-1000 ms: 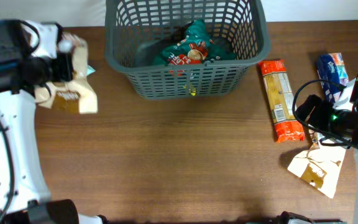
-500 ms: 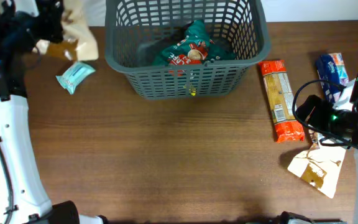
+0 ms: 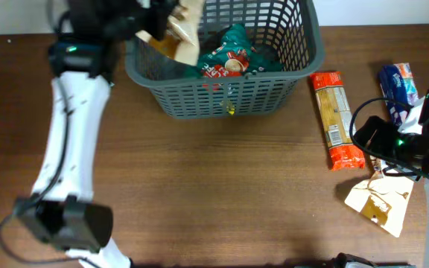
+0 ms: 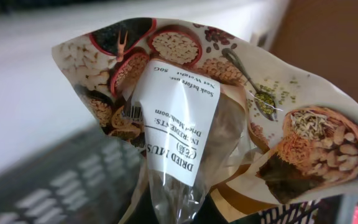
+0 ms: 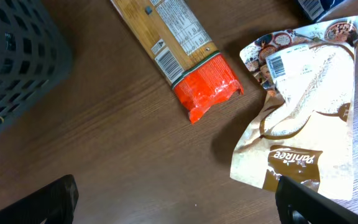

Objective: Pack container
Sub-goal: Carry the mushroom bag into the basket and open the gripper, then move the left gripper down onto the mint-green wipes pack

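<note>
The dark grey lattice basket (image 3: pixel 274 93) stands at the back middle of the table with a green snack packet (image 3: pixel 233 56) inside. My left gripper (image 3: pixel 153 28) is shut on a beige printed pouch (image 3: pixel 179 31) with a white label (image 4: pixel 179 124) and holds it above the basket's left side. The basket's lattice shows blurred below it (image 4: pixel 48 180). My right gripper (image 3: pixel 393 145) is open and empty, well above bare table (image 5: pixel 179 208), between the orange pasta packet (image 5: pixel 179 43) and a second beige pouch (image 5: pixel 303 118).
The orange pasta packet (image 3: pixel 336 119) lies right of the basket. A blue packet (image 3: pixel 398 80) lies at the far right. The second beige pouch (image 3: pixel 382 201) lies flat at the front right. A basket corner (image 5: pixel 11 56) shows in the right wrist view.
My left arm has swung right from the table's far left to over the basket's left rim, carrying the beige pouch. The right arm has not moved.
</note>
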`<action>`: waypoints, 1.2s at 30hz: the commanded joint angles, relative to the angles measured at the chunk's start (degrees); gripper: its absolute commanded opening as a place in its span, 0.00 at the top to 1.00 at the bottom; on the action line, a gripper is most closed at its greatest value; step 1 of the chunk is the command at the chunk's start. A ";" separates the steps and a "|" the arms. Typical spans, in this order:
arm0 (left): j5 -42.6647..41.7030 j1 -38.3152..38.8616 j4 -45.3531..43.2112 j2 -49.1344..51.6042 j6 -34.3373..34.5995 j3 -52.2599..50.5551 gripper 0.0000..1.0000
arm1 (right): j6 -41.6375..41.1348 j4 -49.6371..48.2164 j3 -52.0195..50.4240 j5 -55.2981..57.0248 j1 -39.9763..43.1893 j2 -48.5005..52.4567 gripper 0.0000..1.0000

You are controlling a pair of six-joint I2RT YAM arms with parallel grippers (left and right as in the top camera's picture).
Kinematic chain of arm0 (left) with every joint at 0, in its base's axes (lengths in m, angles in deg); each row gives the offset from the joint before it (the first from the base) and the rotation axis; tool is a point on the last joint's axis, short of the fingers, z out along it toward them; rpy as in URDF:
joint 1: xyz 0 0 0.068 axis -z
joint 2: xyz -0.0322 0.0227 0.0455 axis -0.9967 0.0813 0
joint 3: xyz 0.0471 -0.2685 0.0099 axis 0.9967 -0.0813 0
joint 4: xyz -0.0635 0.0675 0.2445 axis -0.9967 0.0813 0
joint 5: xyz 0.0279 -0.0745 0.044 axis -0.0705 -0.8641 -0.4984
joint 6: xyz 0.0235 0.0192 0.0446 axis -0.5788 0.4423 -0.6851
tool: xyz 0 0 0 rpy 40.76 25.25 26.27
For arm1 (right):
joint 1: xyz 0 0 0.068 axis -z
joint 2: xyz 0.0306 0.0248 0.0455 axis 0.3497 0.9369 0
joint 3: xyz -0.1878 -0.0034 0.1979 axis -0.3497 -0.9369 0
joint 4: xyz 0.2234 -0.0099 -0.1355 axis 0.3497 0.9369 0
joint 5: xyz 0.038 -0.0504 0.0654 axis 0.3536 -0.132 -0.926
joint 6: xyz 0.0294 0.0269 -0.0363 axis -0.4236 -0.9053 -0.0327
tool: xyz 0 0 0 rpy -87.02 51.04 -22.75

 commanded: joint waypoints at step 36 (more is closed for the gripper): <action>33.81 -9.99 47.50 4.26 -7.28 34.62 0.25 | 0.09 3.06 1.29 -0.52 0.37 -0.15 0.01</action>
